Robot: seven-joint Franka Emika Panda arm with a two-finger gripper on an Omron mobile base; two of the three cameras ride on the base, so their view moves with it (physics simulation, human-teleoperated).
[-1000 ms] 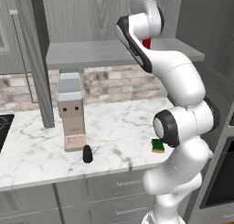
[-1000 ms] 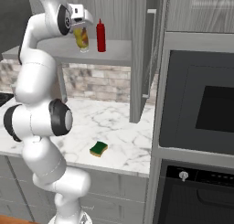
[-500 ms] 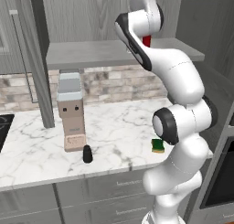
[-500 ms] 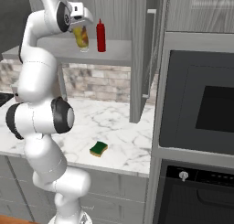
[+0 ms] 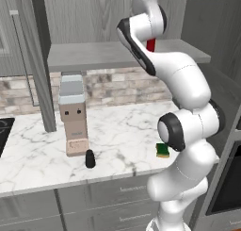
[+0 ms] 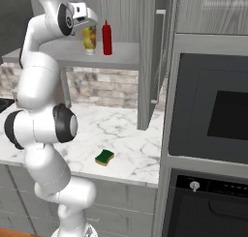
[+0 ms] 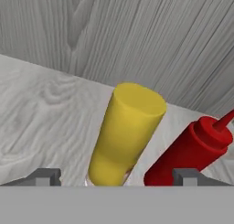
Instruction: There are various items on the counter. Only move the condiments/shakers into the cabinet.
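Claw (image 7: 116,176) now spread wide, letting go of yellow plastic squeeze bottle (image 7: 125,134), upright on grey cabinet shelf board (image 7: 41,122); red squeeze bottle (image 7: 192,151) just beside at 3 o'clock. Short black shaker (image 5: 89,159) on marble surface (image 5: 122,140) likely next.

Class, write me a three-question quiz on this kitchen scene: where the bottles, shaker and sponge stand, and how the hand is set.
1. True or false: the red bottle stands on the cabinet's shelf board.
2. Which condiment is on the counter? A) yellow bottle B) black shaker C) red bottle
3. Fill in: the hand has its fingers ____ on either side of the yellow bottle.

Key: 1 true. 2 B; it stands in front of the beige appliance, with the sponge further along. 3 open.
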